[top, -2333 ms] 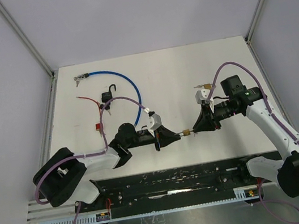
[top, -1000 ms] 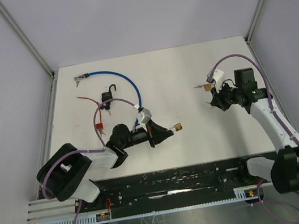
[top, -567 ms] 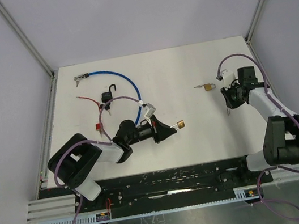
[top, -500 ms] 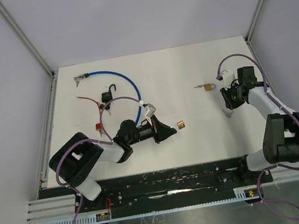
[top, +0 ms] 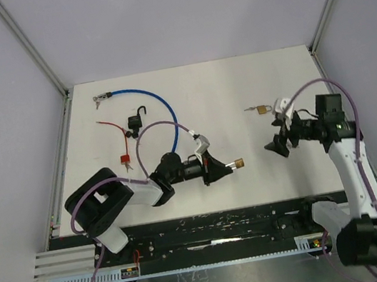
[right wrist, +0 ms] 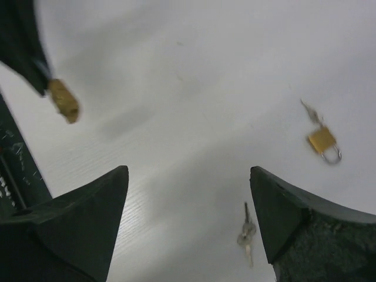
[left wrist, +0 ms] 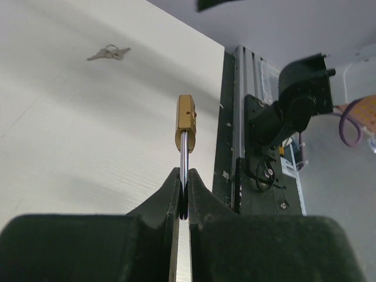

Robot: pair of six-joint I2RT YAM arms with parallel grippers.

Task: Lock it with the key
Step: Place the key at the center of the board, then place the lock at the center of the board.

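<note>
Nearest to the bases, the left gripper [left wrist: 183, 182] is closed on the steel shackle of a small brass padlock [left wrist: 186, 123]. It holds the padlock above the table [top: 224, 91] with the body pointing away from the fingers, toward the right arm. The padlock's long axis runs in line with the gripper. A little farther out, the right gripper [right wrist: 188, 170] hangs over the table with its fingers spread wide and nothing between them. The small bunch of keys [right wrist: 246, 234] lies flat on the table below this gap, nearer to one finger than to the other. Its long axis seems to run across the line on which the fingers close, though the right wrist view is blurred, so I am not sure of this. The right arm is clearly the nearer one to the keys, so the pick is probably its job: it should come down and shift slightly to centre the bunch. Beyond the keys lies a second brass padlock [right wrist: 322, 141] with a key in it.
</note>
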